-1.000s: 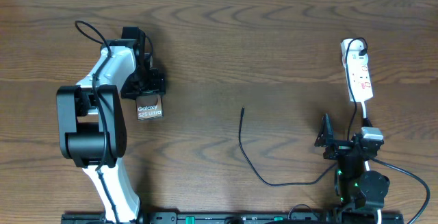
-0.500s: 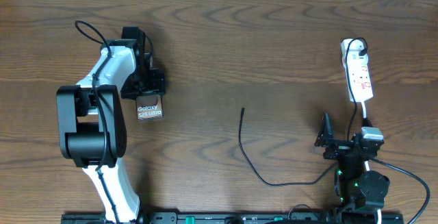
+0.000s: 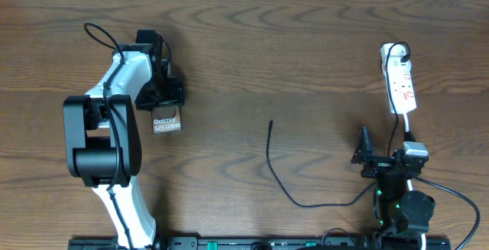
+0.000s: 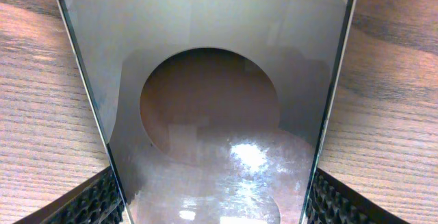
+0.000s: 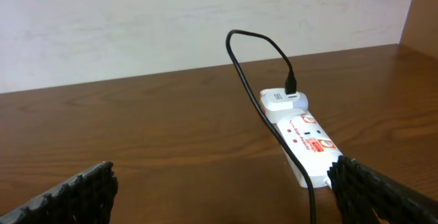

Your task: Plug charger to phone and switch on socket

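Observation:
The phone [image 3: 167, 123], a greyish slab with white Galaxy lettering, lies flat on the table at the left. My left gripper [image 3: 162, 101] reaches down over its far end. In the left wrist view the phone [image 4: 205, 59] with its brownish oval fills the gap, and both pads [image 4: 96, 200] sit against its long edges. The charger [image 3: 269, 154] is a thin black cable curving across the middle, its tip lying free. It runs to the white socket [image 3: 400, 82] at the right. My right gripper [image 3: 384, 149] stands open just short of the socket [image 5: 308, 145], with nothing between its fingers.
The charger cable [image 5: 256, 94] arches up to a white adapter [image 5: 279, 102] plugged into the socket's far end. The socket's white cord [image 3: 409, 128] trails toward the right arm's base. A pale wall [image 5: 171, 18] rises behind the table's far edge.

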Robot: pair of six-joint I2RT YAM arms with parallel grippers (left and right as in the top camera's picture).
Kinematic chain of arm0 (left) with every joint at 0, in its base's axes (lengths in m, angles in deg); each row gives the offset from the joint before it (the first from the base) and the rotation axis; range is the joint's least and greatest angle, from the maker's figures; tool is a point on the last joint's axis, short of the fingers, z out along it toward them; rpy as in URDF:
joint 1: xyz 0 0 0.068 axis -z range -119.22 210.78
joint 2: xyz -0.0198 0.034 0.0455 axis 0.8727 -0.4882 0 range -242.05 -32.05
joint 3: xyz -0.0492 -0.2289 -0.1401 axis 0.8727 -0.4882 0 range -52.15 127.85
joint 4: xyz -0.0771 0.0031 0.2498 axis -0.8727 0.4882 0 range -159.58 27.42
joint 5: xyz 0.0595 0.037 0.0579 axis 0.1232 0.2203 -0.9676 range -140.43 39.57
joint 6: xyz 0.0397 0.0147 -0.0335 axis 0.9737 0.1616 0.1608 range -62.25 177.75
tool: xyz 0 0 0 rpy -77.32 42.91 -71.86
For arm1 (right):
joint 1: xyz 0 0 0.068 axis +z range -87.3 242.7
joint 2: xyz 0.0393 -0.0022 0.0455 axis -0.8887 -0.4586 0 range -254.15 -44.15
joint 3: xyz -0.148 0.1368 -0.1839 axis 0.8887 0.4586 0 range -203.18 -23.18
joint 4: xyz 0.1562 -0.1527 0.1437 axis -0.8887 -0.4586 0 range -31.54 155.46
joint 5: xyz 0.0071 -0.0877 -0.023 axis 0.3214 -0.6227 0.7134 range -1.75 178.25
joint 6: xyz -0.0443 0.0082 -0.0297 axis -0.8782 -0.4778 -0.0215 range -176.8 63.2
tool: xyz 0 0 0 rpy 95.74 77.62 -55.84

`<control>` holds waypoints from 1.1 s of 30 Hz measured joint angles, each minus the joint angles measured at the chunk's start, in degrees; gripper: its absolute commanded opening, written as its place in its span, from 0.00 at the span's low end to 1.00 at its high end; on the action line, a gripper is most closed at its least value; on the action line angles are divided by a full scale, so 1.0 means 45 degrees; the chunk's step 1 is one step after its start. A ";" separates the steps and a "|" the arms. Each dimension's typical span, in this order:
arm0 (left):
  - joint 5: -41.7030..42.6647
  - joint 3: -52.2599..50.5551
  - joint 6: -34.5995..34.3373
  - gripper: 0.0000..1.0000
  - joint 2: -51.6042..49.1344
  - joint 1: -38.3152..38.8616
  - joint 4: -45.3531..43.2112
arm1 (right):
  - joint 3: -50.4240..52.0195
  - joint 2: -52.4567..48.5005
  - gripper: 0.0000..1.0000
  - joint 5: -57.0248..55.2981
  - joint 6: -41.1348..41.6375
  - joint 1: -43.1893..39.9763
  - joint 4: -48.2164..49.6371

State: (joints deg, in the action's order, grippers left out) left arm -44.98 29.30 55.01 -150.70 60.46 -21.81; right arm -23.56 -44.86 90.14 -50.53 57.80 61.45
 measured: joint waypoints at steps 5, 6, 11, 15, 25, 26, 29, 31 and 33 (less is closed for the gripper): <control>0.0000 0.0000 0.0000 0.77 0.0000 0.0000 0.0000 | 0.0000 0.0000 0.99 0.0000 0.0000 0.0000 0.0000; 0.0000 0.0000 0.0000 0.77 0.0000 0.0000 0.0000 | 0.0000 0.0000 0.99 0.0000 0.0000 0.0000 -0.0005; 0.0005 0.0000 -0.0005 0.73 0.0000 0.0000 0.0000 | 0.0000 0.0000 0.99 0.0000 0.0000 0.0000 0.0000; 0.0010 0.0000 0.0000 0.73 0.0000 0.0000 0.0000 | 0.0000 0.0000 0.99 0.0000 0.0000 0.0000 0.0000; 0.0005 0.0000 0.0000 0.73 0.0000 0.0000 0.0000 | 0.0000 0.0000 0.99 0.0000 0.0000 0.0000 -0.0005; 0.0010 0.0000 0.0000 0.72 0.0000 0.0000 0.0000 | 0.0000 0.0000 0.99 0.0000 0.0000 0.0000 -0.0005; 0.0010 0.0000 0.0000 0.72 0.0000 0.0000 0.0005 | 0.0000 0.0000 0.99 0.0000 0.0000 0.0000 0.0000; 0.0005 0.0000 0.0000 0.72 0.0000 0.0000 0.0005 | 0.0000 0.0000 0.99 0.0000 0.0000 0.0000 0.0000; 0.0005 0.0000 0.0000 0.72 0.0000 0.0000 0.0005 | 0.0000 0.0000 0.99 0.0000 0.0000 0.0000 0.0000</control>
State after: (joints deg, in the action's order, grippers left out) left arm -44.96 29.30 55.01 -150.70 60.46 -21.79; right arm -23.56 -44.86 90.14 -50.53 57.80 61.45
